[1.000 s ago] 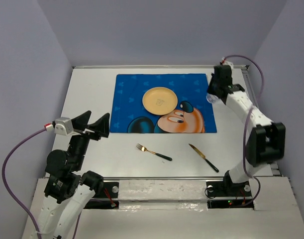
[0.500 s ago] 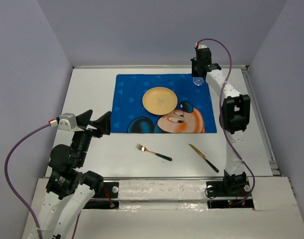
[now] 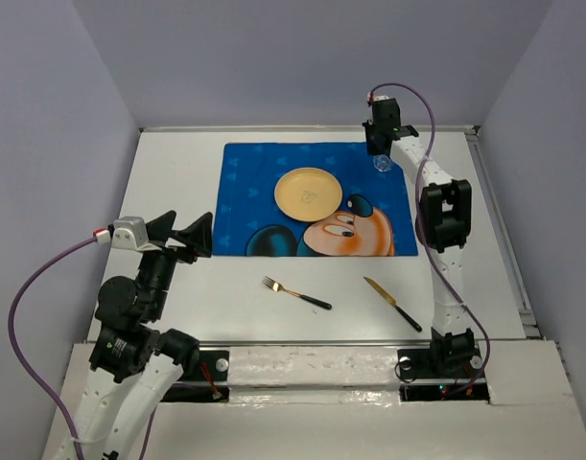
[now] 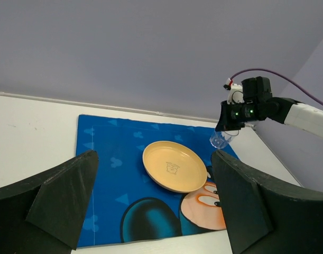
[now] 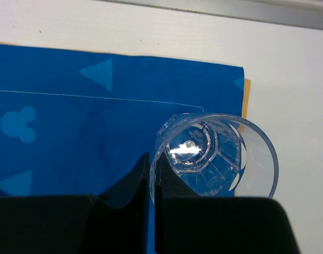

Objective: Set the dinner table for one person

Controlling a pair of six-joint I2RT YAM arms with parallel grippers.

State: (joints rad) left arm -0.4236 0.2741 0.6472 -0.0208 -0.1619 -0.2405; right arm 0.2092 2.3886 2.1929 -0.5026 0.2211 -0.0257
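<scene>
My right gripper (image 3: 380, 149) is shut on the rim of a clear plastic cup (image 5: 217, 156), one finger inside it and one outside, over the far right corner of the blue cartoon-mouse placemat (image 3: 273, 201). The cup (image 3: 382, 161) also shows in the left wrist view (image 4: 222, 139). A yellow plate (image 3: 309, 192) sits on the placemat. A fork (image 3: 294, 292) and a knife (image 3: 392, 303) lie on the white dinner table (image 3: 177, 172) in front of the placemat. My left gripper (image 3: 182, 240) is open and empty, raised at the placemat's near left corner.
Pale lavender walls enclose the table on three sides. A metal rail (image 3: 484, 201) runs along the table's right edge. The right arm (image 3: 444, 220) stretches far across the right side.
My right arm has swung from the table's right side to the placemat's far right corner, carrying the cup with it. The left gripper has barely moved.
</scene>
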